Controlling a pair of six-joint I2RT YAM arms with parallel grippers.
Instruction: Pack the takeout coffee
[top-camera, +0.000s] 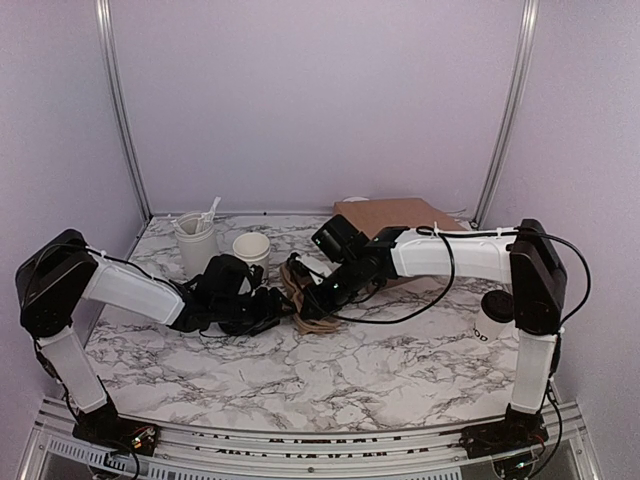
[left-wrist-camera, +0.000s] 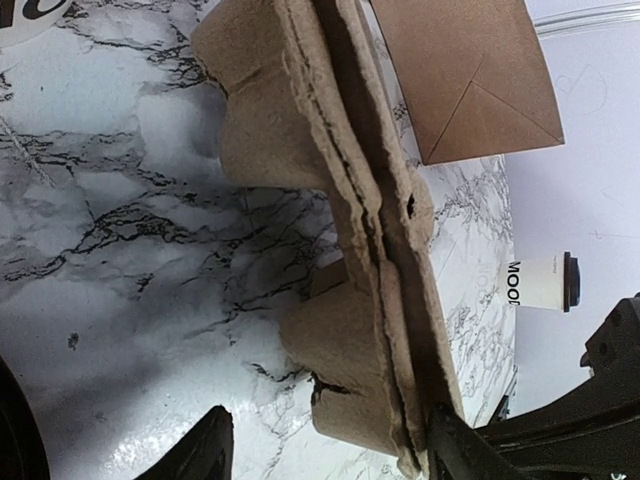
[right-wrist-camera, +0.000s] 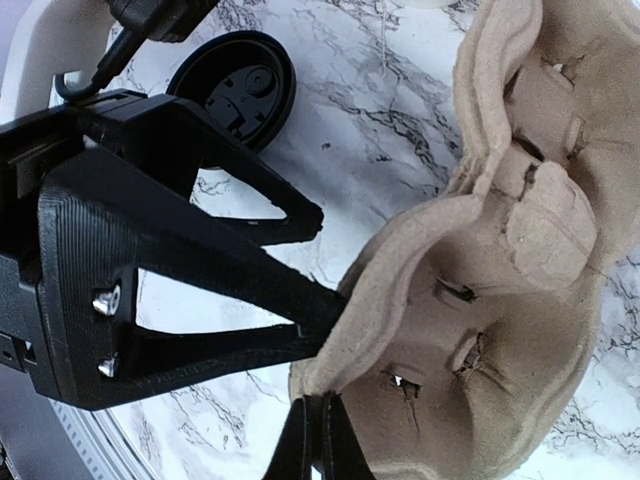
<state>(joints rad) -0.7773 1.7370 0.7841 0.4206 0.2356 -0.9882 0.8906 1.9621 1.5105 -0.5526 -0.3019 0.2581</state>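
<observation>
Both arms stretch inward, low over the table (top-camera: 350, 380). The left claw (left-wrist-camera: 330, 425) is open astride the cup carrier's (right-wrist-camera: 480, 300) end. The right claw (right-wrist-camera: 318, 415) pinches its rim. The takeout coffee (left-wrist-camera: 540, 283), lettered "MOO", stands well apart beside the right arm.

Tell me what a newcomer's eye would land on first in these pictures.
The brown pulp cup carrier at mid-table draws the eye, with both arms reaching in to it. The right gripper pinches its rim, and the left gripper, open, straddles its edge. Next comes the takeout coffee, standing alone at the table's right edge beside the right arm, then a brown paper bag lying flat at the back.
</observation>
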